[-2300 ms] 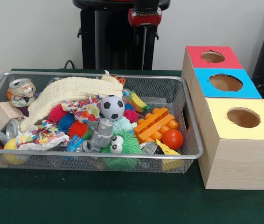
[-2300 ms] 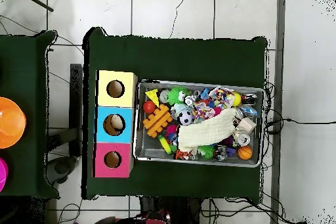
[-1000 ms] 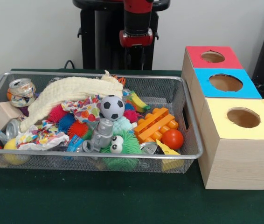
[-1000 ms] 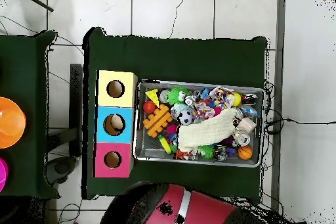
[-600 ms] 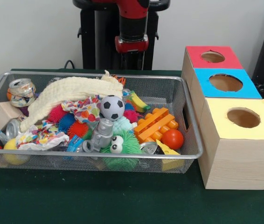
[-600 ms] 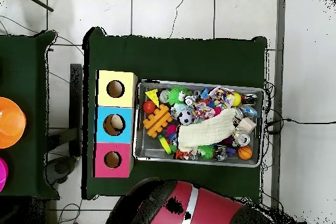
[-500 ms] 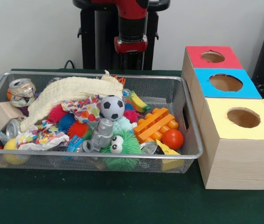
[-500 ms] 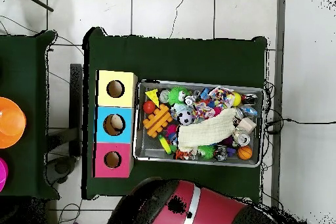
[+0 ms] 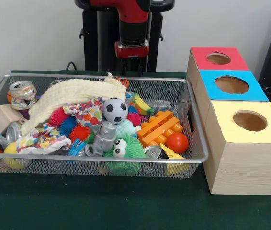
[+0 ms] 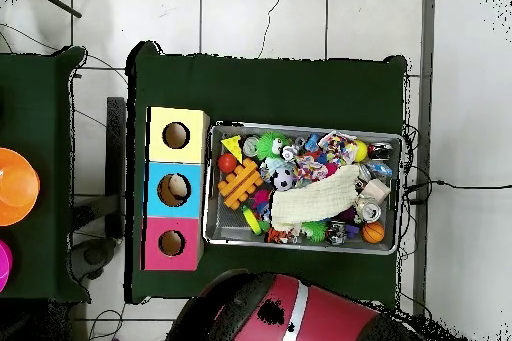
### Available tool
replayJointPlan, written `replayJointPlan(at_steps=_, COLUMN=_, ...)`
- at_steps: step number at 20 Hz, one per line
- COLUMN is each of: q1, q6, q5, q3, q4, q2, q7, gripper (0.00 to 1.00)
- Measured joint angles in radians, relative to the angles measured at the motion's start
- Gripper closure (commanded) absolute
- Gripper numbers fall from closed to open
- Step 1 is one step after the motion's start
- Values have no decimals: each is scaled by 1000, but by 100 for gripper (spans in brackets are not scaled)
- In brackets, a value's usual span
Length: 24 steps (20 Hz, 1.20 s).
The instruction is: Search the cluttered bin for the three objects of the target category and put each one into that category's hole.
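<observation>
- The green bench [image 9: 126, 206] lies under everything, below the pincer.
- The wire bin [image 9: 195, 129] full of toys sits in front of the pincer.
- The box with three holes [image 9: 236, 139] stands off to the pincer's side.
- The pincer [image 9: 131, 61] hangs behind the bin; I cannot tell if it is apart or together.

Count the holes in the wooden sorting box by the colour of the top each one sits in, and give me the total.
Red top: 1 hole
Blue top: 1 hole
Yellow top: 1 hole
Total: 3 holes, in one row on the wooden sorting box beside the wire mesh bin.
</observation>
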Motion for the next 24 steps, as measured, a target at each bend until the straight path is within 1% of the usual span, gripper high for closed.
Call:
replayJointPlan(at_steps=13, q1=9, q6=0, q5=-8, q3=-5, q4=-2, q2=0, q7=0, gripper=0)
replayJointPlan(at_steps=24, q1=-44, q6=0, q5=-63, q3=-5, q4=-11, q2=0, q7=0, gripper=0)
